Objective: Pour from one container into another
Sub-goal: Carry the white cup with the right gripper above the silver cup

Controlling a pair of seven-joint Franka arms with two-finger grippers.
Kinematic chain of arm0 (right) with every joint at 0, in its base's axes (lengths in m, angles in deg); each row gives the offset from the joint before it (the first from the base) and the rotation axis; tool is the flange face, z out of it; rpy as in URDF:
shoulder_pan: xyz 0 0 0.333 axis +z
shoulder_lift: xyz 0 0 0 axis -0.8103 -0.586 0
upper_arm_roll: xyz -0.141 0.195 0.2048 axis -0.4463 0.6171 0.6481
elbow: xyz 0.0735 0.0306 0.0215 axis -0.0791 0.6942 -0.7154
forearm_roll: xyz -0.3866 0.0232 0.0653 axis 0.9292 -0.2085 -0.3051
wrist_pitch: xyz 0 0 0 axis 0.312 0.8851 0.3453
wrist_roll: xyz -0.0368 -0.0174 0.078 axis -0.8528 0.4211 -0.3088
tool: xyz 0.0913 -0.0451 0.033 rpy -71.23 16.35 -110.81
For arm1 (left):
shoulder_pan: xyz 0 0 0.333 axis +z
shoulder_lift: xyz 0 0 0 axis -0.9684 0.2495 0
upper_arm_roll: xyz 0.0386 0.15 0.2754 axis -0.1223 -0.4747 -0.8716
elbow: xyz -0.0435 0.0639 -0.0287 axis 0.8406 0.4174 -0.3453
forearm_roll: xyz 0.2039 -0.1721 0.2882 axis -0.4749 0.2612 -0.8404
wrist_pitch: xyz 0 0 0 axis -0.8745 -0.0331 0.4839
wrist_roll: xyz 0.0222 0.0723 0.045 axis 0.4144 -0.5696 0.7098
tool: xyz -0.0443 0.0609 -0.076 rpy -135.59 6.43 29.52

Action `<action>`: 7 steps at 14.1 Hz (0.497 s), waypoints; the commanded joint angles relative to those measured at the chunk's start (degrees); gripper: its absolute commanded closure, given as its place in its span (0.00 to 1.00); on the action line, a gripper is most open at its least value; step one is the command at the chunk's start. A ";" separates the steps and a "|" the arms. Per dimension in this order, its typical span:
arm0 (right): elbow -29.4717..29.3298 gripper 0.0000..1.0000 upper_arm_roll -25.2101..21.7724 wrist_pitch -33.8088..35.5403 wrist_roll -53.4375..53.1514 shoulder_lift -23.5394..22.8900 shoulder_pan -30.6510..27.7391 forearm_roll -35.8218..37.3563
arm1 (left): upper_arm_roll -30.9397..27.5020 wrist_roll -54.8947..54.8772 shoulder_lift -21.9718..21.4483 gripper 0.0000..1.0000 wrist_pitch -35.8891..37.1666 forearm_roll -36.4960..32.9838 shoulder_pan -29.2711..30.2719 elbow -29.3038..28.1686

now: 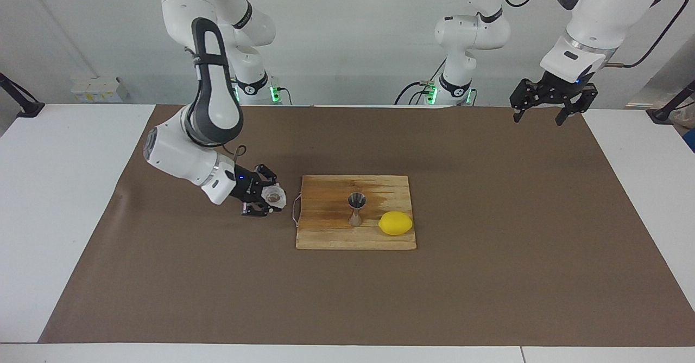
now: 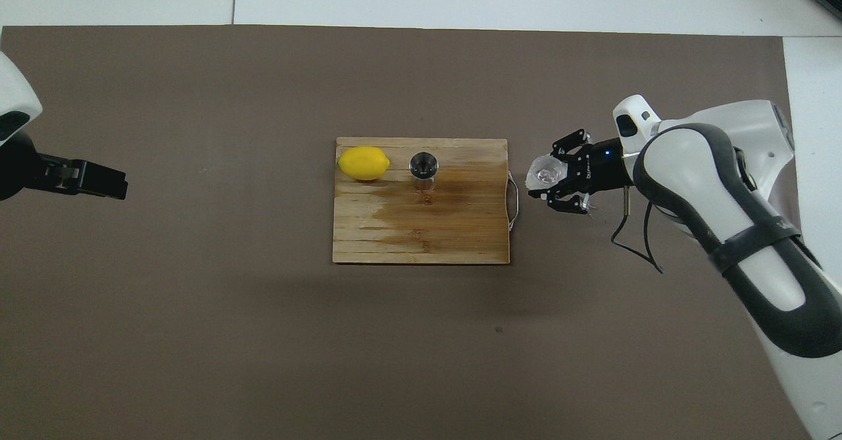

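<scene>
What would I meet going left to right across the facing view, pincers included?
Right pincer shut on the translucent whitish plastic cup → shiny steel hourglass jigger → yellow lemon → raised open left pincer.
</scene>
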 commanded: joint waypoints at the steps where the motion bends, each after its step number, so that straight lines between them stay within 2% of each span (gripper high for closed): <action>1: -4.72 0.84 0.14 -0.45 -15.14 -0.11 4.87 5.77 | -0.09 -0.07 -0.40 0.00 0.84 -0.69 0.05 0.12; 4: -9.47 0.85 0.14 -0.98 -31.14 -0.46 10.58 13.86 | -0.09 -0.07 -0.40 0.00 0.84 -0.69 0.05 0.12; 7: -11.32 0.85 0.14 -2.47 -40.04 -0.90 15.68 20.89 | -0.09 -0.07 -0.40 0.00 0.84 -0.69 0.05 0.12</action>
